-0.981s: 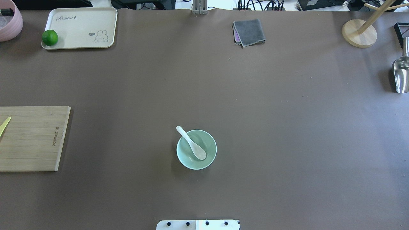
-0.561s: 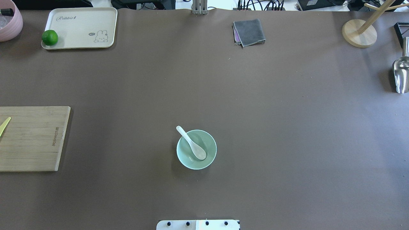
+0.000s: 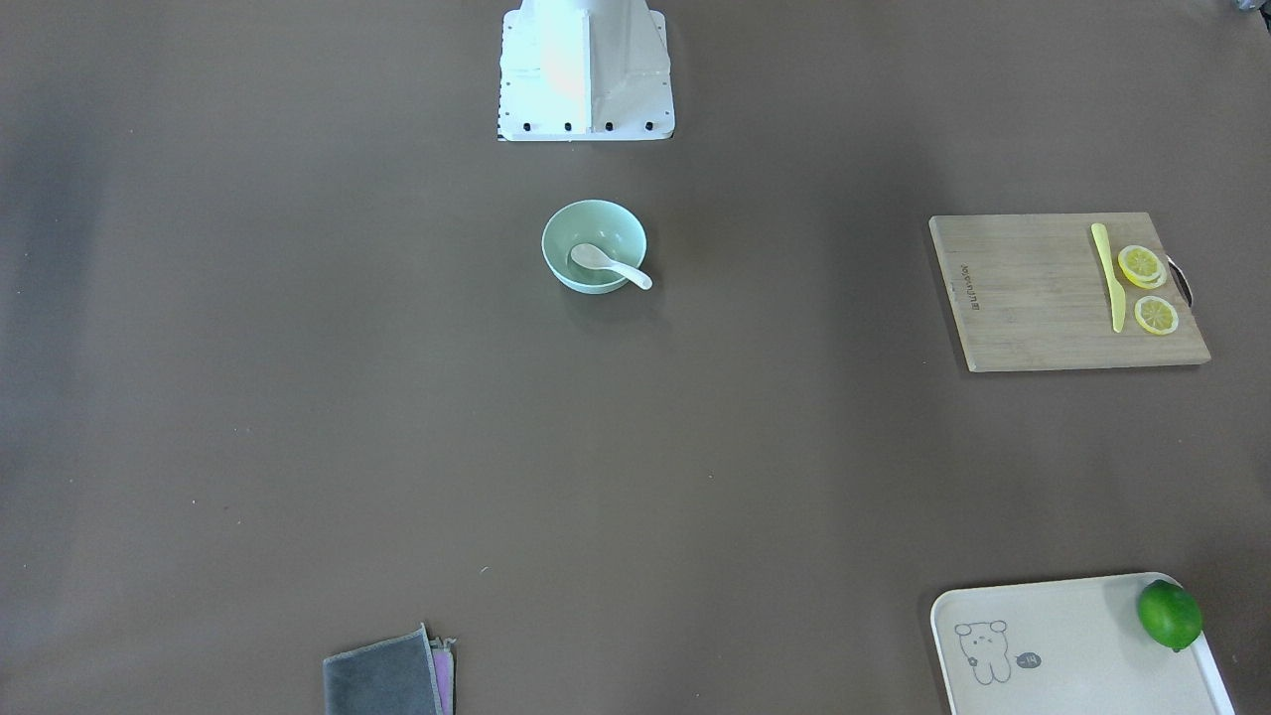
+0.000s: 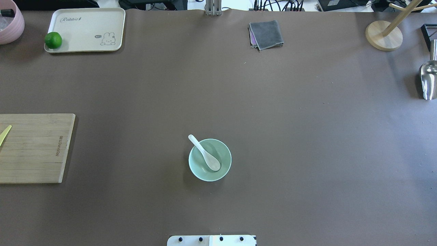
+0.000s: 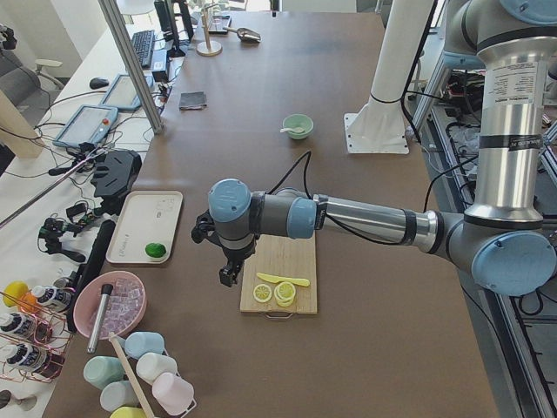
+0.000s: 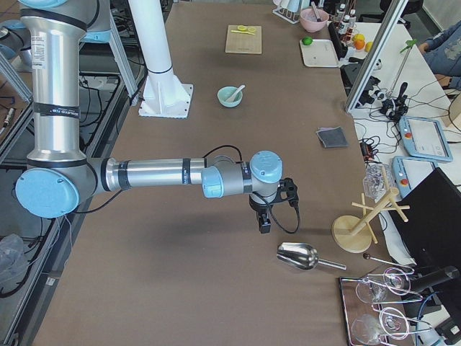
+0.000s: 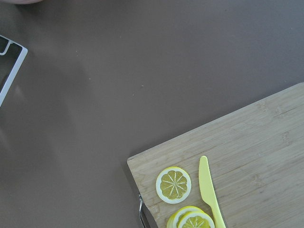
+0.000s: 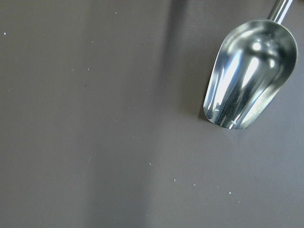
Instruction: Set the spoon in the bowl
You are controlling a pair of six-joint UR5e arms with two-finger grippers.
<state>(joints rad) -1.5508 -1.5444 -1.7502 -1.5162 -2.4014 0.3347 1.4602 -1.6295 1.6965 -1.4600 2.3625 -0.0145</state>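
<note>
White spoon (image 4: 205,155) in bowl (image 4: 224,153) | cutting board (image 4: 34,148), tray (image 4: 85,32), cloth (image 4: 266,34) well apart

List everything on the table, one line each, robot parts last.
spoon: one, white, scoop inside the bowl, handle over its rim
bowl: one, mint green, mid-table near the robot base
cutting board: one, wood, table's left end
knife: one, yellow, on the cutting board
lemon slices: three, yellow, beside the knife
tray: one, cream, far left corner
lime: one, green, on the tray
cloth: one, grey, far edge
scoop: one, silver, right end
wooden stand: one, tan, far right corner
pink tub: one, left of the tray
robot base: one, white, near edge
left gripper: one, black, by the cutting board; state unclear
right gripper: one, black, near the scoop; state unclear
</note>
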